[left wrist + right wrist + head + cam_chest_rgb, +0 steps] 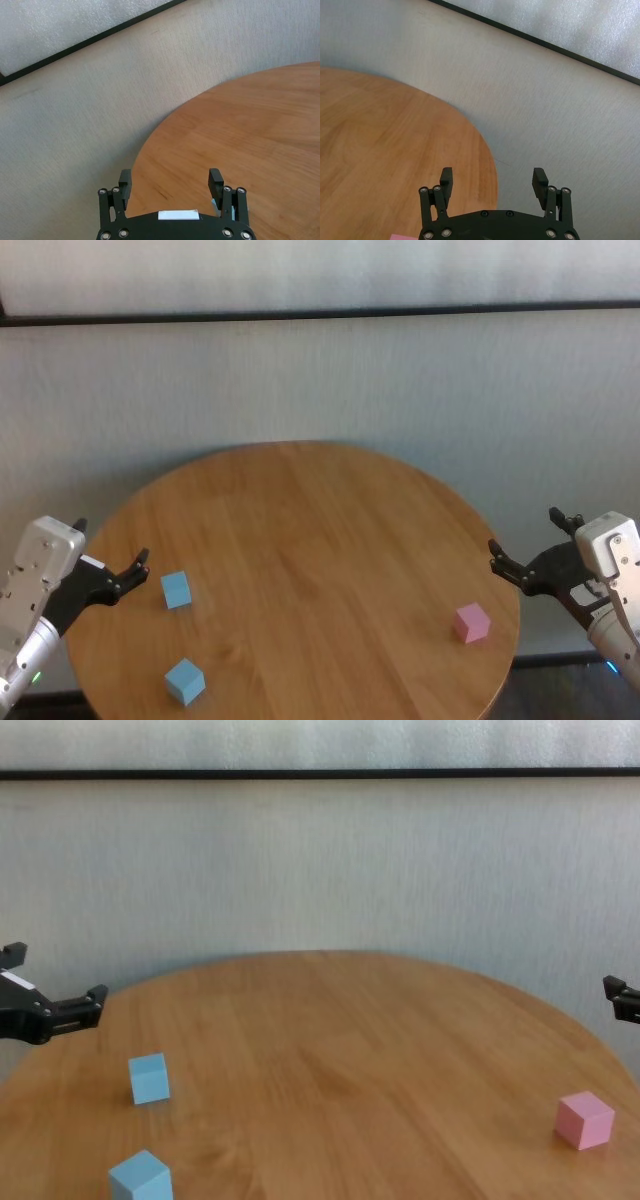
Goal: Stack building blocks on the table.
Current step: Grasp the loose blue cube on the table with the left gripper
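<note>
On the round wooden worktop (pixel 320 540) there are three small cubes with plain matte faces, all of the same size. Two are light blue and one is pink. The farther blue block (pixel 176 590) stands near the left edge of the worktop, and the nearer blue block (pixel 185 682) stands closer to the robot, a little turned so that one corner looks forward. These two are near each other but not touching. The pink block (pixel 471 622) stands alone near the right edge, well apart from the blue ones. No block lies on another (each rests directly on the wood).

The left hand (pixel 112 562) hovers at the left rim of the worktop, just beside the farther blue block and not touching it. Its two dark fingers (pixel 215 182) stand wide apart, and nothing is between them. In the left wrist view a small piece of light blue shows under one finger, below the hand.

The right hand (pixel 530 545) hovers at the right rim, a little beyond the edge, near the pink block but apart from it. Its fingers (pixel 540 180) are also spread wide and hold nothing. In the right wrist view a small pink corner (pixel 400 236) shows beside the hand.
</note>
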Controlling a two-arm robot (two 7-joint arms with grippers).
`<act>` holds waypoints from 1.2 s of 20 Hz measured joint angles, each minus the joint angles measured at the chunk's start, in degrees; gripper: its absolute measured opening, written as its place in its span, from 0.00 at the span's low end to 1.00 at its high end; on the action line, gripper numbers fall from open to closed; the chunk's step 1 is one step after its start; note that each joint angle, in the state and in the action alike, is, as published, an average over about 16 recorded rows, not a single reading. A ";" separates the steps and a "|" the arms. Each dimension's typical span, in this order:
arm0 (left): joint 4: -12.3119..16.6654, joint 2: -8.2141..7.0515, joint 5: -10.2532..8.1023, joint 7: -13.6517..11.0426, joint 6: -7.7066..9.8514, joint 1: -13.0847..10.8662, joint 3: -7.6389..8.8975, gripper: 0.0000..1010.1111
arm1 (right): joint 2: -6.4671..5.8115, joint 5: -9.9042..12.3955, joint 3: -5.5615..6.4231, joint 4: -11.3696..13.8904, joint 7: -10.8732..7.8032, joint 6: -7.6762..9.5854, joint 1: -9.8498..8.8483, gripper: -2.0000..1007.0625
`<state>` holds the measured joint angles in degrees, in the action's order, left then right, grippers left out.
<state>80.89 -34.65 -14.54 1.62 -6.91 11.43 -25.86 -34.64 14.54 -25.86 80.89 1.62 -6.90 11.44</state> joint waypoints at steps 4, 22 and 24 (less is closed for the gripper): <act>0.00 0.00 0.00 0.00 0.00 0.00 0.00 0.99 | 0.00 0.00 0.00 0.00 0.00 0.00 0.00 0.99; 1.60 -0.64 -2.25 -2.32 1.59 -0.95 0.83 0.99 | 0.00 0.00 0.00 0.00 0.00 0.00 0.00 0.99; 2.70 -1.22 -3.84 -4.04 2.57 -1.66 1.38 0.99 | 0.00 0.00 0.00 0.00 0.00 0.00 0.00 0.99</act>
<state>83.60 -35.87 -18.38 -2.42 -4.34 9.77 -24.49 -34.64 14.54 -25.86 80.89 1.62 -6.90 11.44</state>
